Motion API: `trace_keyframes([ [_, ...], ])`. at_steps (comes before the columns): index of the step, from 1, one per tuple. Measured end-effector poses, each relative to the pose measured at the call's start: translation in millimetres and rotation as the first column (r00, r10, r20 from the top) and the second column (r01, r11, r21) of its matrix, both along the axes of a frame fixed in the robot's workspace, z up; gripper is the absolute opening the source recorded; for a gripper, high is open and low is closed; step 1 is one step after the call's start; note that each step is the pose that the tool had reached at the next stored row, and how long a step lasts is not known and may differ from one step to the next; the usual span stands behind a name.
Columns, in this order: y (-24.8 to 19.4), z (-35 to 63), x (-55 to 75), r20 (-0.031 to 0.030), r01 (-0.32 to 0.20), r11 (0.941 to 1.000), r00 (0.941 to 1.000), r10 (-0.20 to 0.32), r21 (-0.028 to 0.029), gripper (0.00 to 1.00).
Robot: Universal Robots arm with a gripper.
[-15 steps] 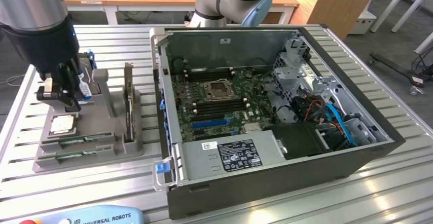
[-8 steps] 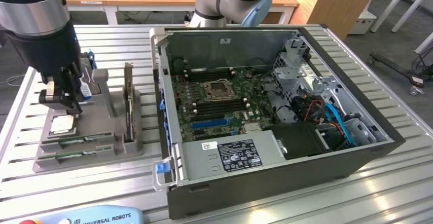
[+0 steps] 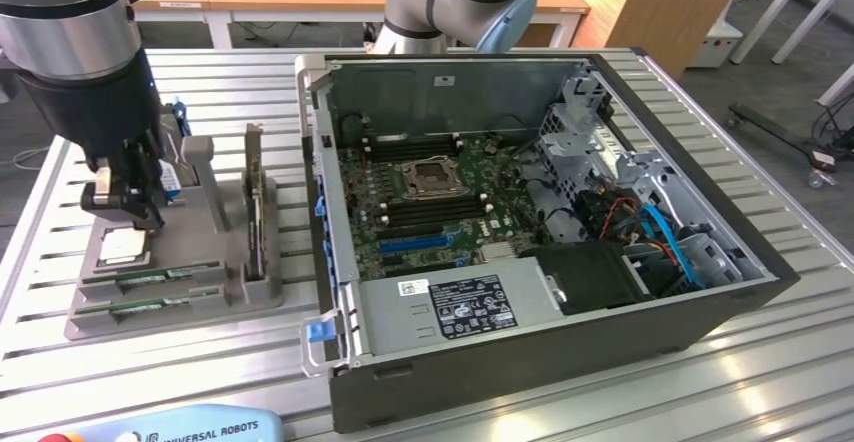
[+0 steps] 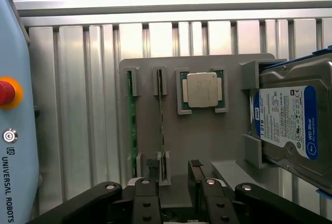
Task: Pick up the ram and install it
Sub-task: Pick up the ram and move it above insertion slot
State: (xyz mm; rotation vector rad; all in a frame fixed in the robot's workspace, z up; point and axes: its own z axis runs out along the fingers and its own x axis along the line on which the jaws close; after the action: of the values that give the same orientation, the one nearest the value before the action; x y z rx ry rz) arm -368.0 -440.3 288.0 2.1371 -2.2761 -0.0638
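Ram [image 4: 162, 125] is found standing on edge in a slot of the gray holder [image 4: 218, 146], with a second stick [image 4: 132, 125] in the neighbouring slot. The gripper [image 4: 174, 175] is positioned above the holder, its jaws partly open and empty, with one end of the first stick in line between them. No contact is noted. A processor chip [image 4: 204, 89] and a hard drive [image 4: 290, 125] are seated further along the holder. The open computer case [image 3: 534, 382] is set beside it. Pick-up is judged not yet made, and installation is outstanding.

Claw [image 3: 124, 212] hovers over gray holder [image 3: 220, 297]; ram [image 3: 150, 278] slotted.
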Motion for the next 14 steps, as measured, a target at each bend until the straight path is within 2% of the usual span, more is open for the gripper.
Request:
trace_keyframes([
  [14,0.0,-10.6,0.0,0.0000,0.000,1.0000,1.0000,0.000,0.0000,0.36],
])
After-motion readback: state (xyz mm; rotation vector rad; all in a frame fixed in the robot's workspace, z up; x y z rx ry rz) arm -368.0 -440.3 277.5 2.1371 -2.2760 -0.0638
